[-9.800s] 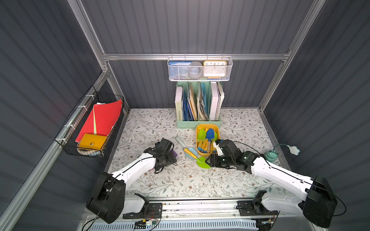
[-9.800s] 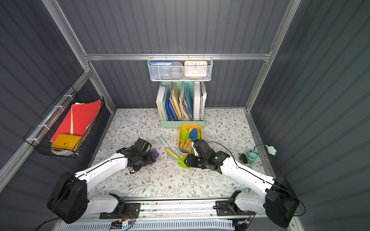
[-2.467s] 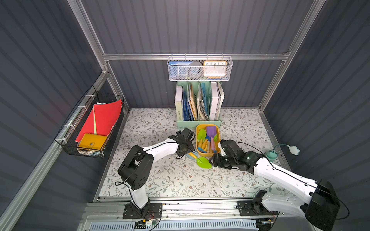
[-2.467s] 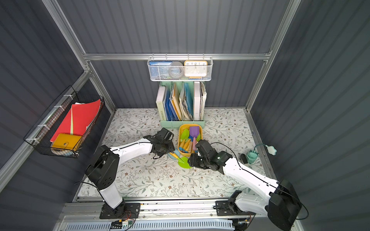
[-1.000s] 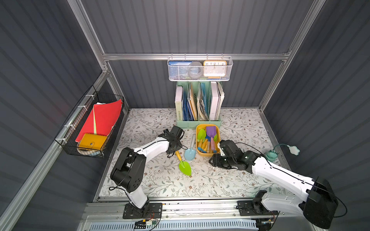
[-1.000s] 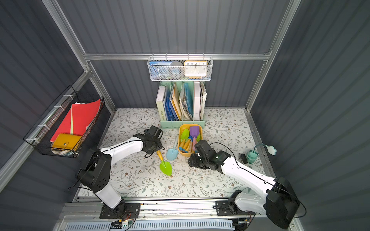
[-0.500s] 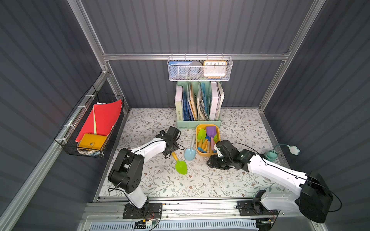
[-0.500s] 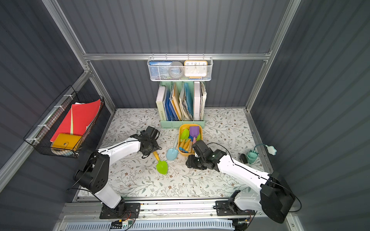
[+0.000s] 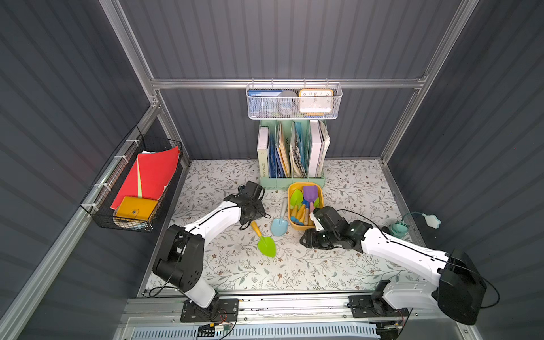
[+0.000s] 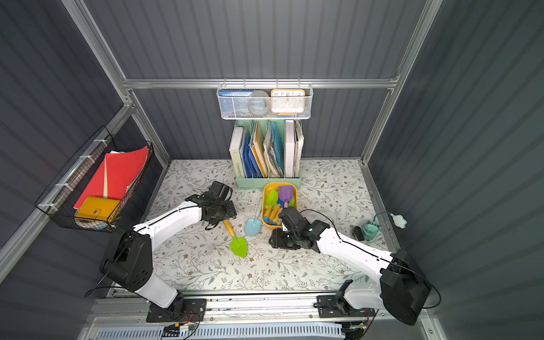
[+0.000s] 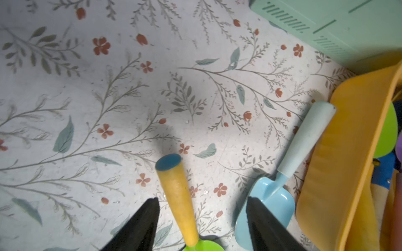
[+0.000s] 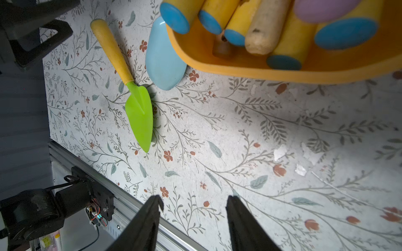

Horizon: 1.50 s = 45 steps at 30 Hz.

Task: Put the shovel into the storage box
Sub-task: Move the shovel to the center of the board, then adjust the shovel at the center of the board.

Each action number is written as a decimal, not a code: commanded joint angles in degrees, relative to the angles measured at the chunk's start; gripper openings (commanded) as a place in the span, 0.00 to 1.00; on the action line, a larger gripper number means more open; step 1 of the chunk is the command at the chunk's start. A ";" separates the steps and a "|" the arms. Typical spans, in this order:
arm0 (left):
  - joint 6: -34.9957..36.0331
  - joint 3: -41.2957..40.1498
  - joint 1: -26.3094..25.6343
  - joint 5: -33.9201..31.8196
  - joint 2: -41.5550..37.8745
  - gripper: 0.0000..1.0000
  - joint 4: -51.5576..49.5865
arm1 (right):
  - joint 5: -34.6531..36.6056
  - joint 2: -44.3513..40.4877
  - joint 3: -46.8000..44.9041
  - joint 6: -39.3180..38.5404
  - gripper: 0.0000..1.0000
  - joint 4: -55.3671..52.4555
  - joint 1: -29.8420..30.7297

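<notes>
Storage box (image 9: 290, 206) holds purple shovel (image 9: 310, 192), other shovels. I read "WORKSPACE" on white binder (image 9: 263, 156) in file rack (image 9: 273, 183). Green shovel (image 9: 264, 242) lies on worktop (image 9: 338, 265), outside box, near blue shovel (image 9: 279, 226). Left tool (image 11: 202, 198) open above its handle, gripping nothing. Right tool (image 12: 195, 197) part-open, empty.

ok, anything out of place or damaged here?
Two lie loose on the mat outside the storage box: the green shovel and the light-blue shovel beside its wall. The mat also shows white chipped patches in the right wrist view.
</notes>
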 commanded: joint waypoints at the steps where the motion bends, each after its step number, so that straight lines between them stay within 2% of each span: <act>1: 5.06 2.27 0.15 4.17 3.69 0.70 0.09 | 0.42 -1.02 -0.07 -0.08 0.55 0.21 0.24; 8: 7.24 5.34 0.15 7.09 10.39 0.70 2.23 | 1.06 -2.50 -2.05 0.33 0.55 0.47 0.24; 14: 6.88 4.69 0.15 3.44 11.41 0.70 0.66 | 1.06 -2.58 -2.90 0.53 0.55 1.24 0.24; 30: 1.15 -10.81 -0.42 3.41 -3.44 0.71 -3.74 | 1.36 -2.92 -4.08 0.86 0.54 2.53 0.26; 40: -6.47 -17.35 -6.38 3.82 -12.11 0.73 -6.98 | 0.79 -2.31 -3.70 0.89 0.54 3.17 0.25; 45: -7.45 -19.03 -7.13 3.06 -14.66 0.73 -7.89 | 0.64 -1.98 -3.43 0.71 0.54 3.07 0.30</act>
